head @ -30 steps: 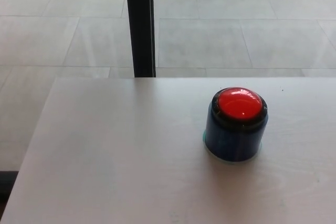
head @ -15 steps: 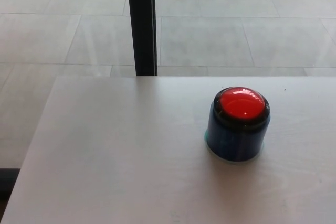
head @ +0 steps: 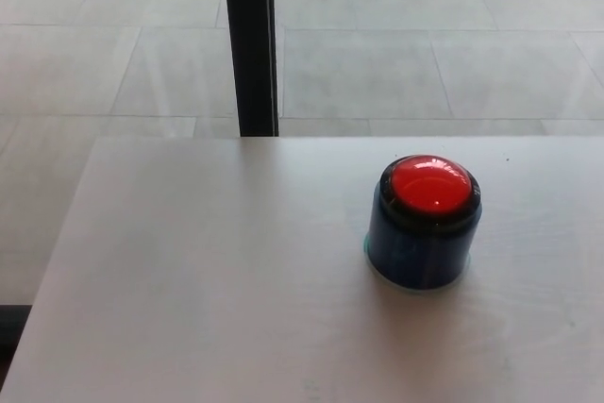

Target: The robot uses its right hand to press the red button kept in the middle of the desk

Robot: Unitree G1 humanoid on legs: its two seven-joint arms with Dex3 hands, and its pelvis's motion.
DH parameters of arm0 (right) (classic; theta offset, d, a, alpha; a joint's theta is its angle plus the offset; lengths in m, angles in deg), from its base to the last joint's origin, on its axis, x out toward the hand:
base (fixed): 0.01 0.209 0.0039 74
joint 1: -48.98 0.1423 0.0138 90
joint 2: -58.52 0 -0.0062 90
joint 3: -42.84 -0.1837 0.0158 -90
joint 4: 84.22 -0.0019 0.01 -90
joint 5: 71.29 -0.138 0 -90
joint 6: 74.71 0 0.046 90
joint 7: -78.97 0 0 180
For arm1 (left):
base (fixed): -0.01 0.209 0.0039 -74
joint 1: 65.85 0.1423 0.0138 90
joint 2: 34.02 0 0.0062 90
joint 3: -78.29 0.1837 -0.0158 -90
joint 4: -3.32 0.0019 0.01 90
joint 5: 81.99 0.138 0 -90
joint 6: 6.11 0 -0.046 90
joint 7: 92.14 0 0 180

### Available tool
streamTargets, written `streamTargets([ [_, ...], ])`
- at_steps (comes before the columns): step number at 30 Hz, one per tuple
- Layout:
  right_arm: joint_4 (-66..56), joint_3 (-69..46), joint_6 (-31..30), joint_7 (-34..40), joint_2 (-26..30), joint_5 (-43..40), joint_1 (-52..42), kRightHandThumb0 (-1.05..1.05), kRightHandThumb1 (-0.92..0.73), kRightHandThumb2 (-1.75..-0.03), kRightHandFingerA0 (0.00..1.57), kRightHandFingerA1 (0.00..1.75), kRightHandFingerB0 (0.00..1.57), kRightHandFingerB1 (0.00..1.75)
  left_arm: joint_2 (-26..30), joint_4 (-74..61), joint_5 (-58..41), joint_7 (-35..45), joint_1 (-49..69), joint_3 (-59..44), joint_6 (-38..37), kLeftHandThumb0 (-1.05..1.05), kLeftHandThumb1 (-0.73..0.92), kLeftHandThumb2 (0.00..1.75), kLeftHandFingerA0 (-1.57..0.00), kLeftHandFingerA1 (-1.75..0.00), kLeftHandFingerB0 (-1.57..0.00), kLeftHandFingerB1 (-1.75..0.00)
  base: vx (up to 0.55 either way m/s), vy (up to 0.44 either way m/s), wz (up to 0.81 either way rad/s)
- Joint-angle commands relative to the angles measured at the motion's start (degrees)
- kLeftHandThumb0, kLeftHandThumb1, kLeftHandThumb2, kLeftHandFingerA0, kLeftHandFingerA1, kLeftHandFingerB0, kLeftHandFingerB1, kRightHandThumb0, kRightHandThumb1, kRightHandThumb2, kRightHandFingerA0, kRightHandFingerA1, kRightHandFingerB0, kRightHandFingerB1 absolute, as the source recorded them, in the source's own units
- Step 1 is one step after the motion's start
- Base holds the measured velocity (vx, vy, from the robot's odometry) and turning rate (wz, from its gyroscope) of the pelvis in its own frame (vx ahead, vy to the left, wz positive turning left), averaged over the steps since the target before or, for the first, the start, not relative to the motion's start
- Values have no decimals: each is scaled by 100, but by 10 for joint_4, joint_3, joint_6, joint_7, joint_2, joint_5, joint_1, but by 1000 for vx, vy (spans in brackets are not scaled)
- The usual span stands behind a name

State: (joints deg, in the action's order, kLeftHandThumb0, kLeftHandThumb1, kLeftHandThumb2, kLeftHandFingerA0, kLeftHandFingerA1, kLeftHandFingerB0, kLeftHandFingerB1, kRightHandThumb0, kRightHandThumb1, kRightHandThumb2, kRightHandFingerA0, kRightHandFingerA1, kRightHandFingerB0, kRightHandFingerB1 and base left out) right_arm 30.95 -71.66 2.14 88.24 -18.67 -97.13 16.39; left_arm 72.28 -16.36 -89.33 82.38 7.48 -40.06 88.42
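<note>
The pale desk (head: 208, 280) fills the near part of the head view. The red button (head: 430, 185) tops a dark blue round housing (head: 417, 250), standing upright right of the desk's middle. Neither robot hand is in view. Beyond the far edge, a black post (head: 250, 42) rises from the tiled floor (head: 425, 54).

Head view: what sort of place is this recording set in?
Probably an indoor lab or office test area: a plain pale desk holding only a red button, large grey floor tiles, and a black post behind.
</note>
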Motion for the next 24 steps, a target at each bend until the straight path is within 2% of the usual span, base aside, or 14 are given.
streamTargets([
  [1, 34, 74, 47, -68, -60, 37, 50, -23, -46, -126, 98, 175, 81, 156, 8, 8, -17, -14, -6, -6, 10, -51, 83, 108, -11, -107, 0, -68, 0, 0, 0],
  [2, 46, 90, 53, -75, -80, 41, 56, -26, -36, -138, 99, 175, 80, 161, 8, 7, -15, -12, -9, -3, 11, -50, 86, 109, -15, -87, -5, -71, 0, 0, 0],
  [4, 58, 119, 59, -80, -109, 55, 58, -27, -32, -144, 101, 175, 81, 162, 9, 4, -12, -5, -8, 3, 12, -50, 85, 112, -20, -90, 0, -68, 0, 0, 0],
  [8, 87, 165, 67, -78, -165, 82, 54, -24, -35, -141, 101, 175, 75, 168, 5, 1, -21, -6, -9, -1, 8, -50, 86, 112, -21, -92, 0, -69, 0, 0, 2],
  [10, 99, 179, 77, -78, -181, 94, 49, -27, -36, -138, 98, 175, 73, 168, 5, 5, -22, -6, -10, -1, 11, -50, 86, 106, -10, -97, 0, -65, 0, 0, 0],
  [12, 109, 187, 73, -83, -194, 98, 46, -26, -37, -137, 98, 175, 75, 165, 4, 5, -18, -6, -8, 4, 4, -50, 84, 111, -24, -92, 0, -67, 0, 0, 0],
  [13, 114, 190, 78, -86, -199, 101, 43, -26, -37, -137, 98, 175, 75, 165, 4, 6, -18, -8, -8, 4, 5, -50, 84, 111, -24, -92, 0, -67, 0, 0, 0],
  [15, 132, 200, 83, -87, -216, 112, 39, -26, -36, -142, 99, 175, 77, 166, 5, 6, -17, -5, -6, 6, 7, -50, 83, 109, -11, -106, 0, -76, 0, 0, 0],
  [16, 136, 201, 83, -91, -222, 112, 36, -25, -38, -139, 100, 175, 76, 169, 5, 6, -14, -4, -5, 10, 5, -50, 85, 113, -23, -91, 0, -67, 0, 0, 0],
  [19, 148, 207, 85, -107, -236, 116, 26, -25, -41, -134, 100, 175, 76, 170, 6, 6, -20, -4, -5, 7, 5, -51, 85, 114, -27, -92, -1, -66, 0, 0, 0],
  [20, 151, 218, 89, -111, -244, 126, 12, -27, -42, -131, 96, 175, 75, 167, 5, 7, -24, -3, -6, 3, 8, -52, 88, 105, -20, -99, -1, -68, 0, 0, 0],
  [21, 149, 223, 83, -111, -245, 131, 5, -28, -42, -131, 96, 175, 74, 170, 4, 6, -23, -4, -4, 5, 2, -51, 85, 114, -34, -95, -6, -69, 0, 0, 0],
  [23, 143, 220, 68, -110, -248, 127, -1, -28, -43, -130, 96, 175, 74, 169, 5, 5, -24, -4, -4, 6, 5, -51, 86, 114, -26, -92, -3, -68, 0, 0, 0],
  [24, 146, 218, 70, -110, -251, 127, -8, -25, -49, -125, 92, 175, 73, 166, 6, 5, -23, -6, -5, 7, 7, -51, 86, 113, -31, -95, -2, -68, 0, 0, 0],
])
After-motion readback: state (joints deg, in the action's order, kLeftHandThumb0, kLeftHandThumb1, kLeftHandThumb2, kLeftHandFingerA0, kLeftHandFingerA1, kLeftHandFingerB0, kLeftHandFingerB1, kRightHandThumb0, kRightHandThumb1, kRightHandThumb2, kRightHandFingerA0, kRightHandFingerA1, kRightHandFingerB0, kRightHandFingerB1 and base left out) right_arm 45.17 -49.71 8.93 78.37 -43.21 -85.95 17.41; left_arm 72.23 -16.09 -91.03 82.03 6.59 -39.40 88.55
